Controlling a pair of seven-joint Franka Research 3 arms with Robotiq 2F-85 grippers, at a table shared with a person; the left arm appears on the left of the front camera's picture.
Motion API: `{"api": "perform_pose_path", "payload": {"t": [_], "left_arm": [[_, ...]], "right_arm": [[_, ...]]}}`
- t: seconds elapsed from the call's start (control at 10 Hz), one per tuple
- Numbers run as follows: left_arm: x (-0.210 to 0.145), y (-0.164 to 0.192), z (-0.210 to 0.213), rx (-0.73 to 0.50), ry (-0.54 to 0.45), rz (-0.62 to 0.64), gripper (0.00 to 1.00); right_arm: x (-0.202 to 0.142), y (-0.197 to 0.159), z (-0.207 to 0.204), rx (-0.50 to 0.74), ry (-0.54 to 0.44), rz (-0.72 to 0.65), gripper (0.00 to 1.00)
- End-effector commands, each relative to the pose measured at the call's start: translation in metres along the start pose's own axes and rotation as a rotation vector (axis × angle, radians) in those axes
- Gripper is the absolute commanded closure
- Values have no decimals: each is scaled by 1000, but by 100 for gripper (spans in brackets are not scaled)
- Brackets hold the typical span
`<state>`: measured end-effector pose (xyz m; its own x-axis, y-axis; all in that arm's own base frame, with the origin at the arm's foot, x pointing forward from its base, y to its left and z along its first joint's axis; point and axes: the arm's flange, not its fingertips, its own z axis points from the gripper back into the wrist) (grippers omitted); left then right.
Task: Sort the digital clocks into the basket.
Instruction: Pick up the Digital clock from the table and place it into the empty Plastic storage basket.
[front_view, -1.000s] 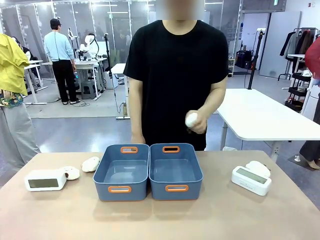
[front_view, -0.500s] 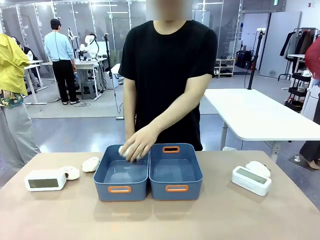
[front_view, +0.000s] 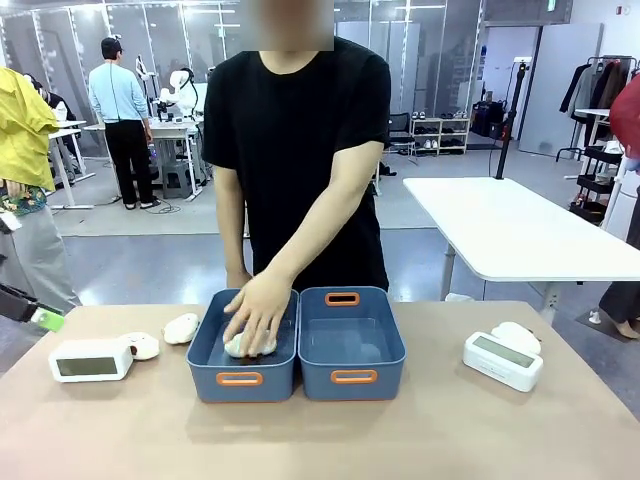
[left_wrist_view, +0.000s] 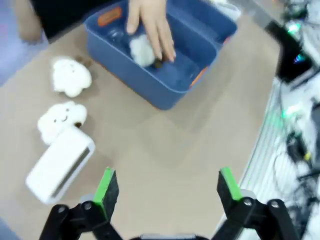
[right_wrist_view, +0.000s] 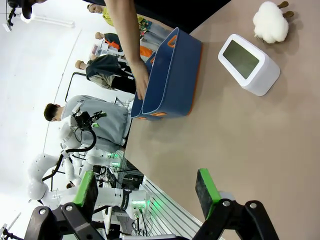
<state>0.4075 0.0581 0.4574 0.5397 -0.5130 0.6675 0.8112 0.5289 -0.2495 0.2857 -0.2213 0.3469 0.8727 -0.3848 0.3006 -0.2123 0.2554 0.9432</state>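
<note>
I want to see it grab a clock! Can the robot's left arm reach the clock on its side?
Probably yes. The left tool hangs open over the table, and the digital clock lies close below with bare table between.

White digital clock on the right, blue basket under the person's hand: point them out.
White rounded plastic digital clock (front_view: 505, 352), front view, on its LCD face.
Blue rectangular plastic basket (front_view: 275, 384), front view, on its near wall.

The person's hand (front_view: 255, 308) is bringing a white soft toy (front_view: 243, 348) down into the blue basket (front_view: 240, 379) at 9 o'clock of its twin (front_view: 352, 377), while the left gripper's fingertip (front_view: 46, 320) is edging in at the table's 9 o'clock.
</note>
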Motion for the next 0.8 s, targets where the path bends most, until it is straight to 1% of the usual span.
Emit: {"api": "perform_pose_path", "payload": {"t": [0.0, 0.1, 0.2, 0.3, 0.4, 0.5, 0.6, 0.7], "left_arm": [[14, 16, -11, 71, 69, -399, 0], [28, 19, -22, 59, 125, -512, 0], [37, 24, -29, 52, 226, -583, 0], [38, 30, -35, -6, 331, -615, 0], [41, 41, -41, 0, 431, -678, 0], [42, 48, -48, 37, 556, -741, 0], [46, 54, -53, 36, 529, -730, 0], [44, 58, -52, 15, 457, -648, 0]], "right_arm": [[0, 1, 2, 6, -3, 3, 0], [0, 1, 2, 6, -3, 3, 0], [0, 1, 2, 6, -3, 3, 0], [0, 1, 2, 6, -3, 3, 0], [0, 1, 2, 6, -3, 3, 0], [0, 1, 2, 6, -3, 3, 0], [0, 1, 2, 6, -3, 3, 0], [0, 1, 2, 6, -3, 3, 0]]}}
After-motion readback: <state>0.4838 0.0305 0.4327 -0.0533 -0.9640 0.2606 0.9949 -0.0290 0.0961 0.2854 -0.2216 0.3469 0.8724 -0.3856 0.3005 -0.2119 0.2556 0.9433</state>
